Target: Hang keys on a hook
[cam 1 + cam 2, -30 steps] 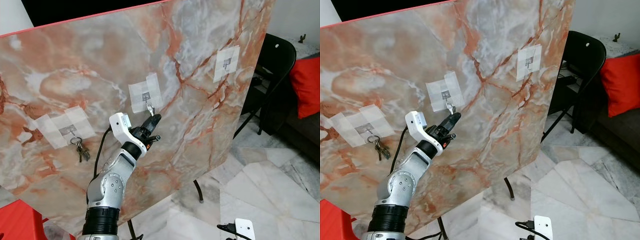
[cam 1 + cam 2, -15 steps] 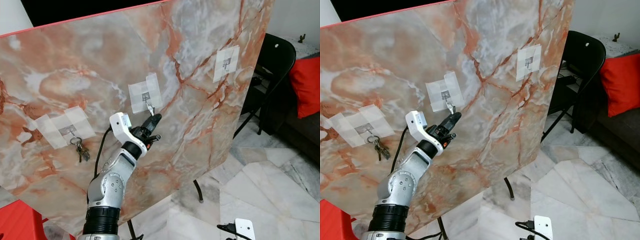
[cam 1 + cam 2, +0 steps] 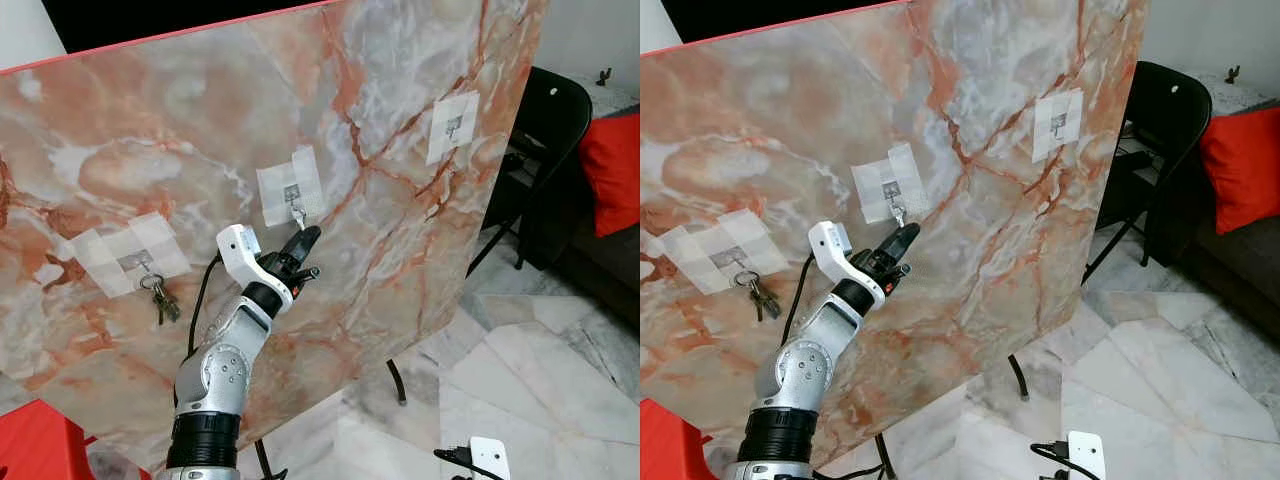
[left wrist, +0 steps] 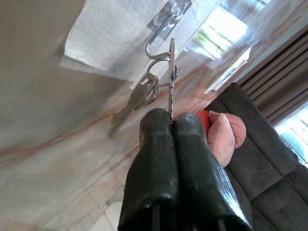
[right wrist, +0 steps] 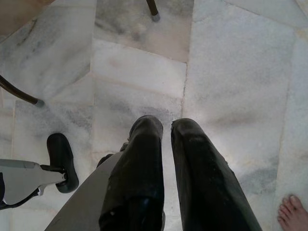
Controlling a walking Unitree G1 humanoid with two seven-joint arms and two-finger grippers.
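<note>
Left wrist view | left gripper (image 4: 171, 120) fingers pinch key (image 4: 171, 77) at middle hook (image 4: 161, 29) | right gripper (image 5: 166, 126) slightly parted, idle

Head stereo pair faces marble board (image 3: 400, 150); left wrist close on hook (image 4: 161, 36) — right wrist floorward.

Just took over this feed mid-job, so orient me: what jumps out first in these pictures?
The big tilted marble-patterned board with three taped-on hooks dominates. The left gripper is raised just below the middle hook, pinching a key whose ring sits at that hook. Another bunch of keys hangs on the leftmost hook; the right gripper points down at the marble floor, beside a person's bare toes.
</note>
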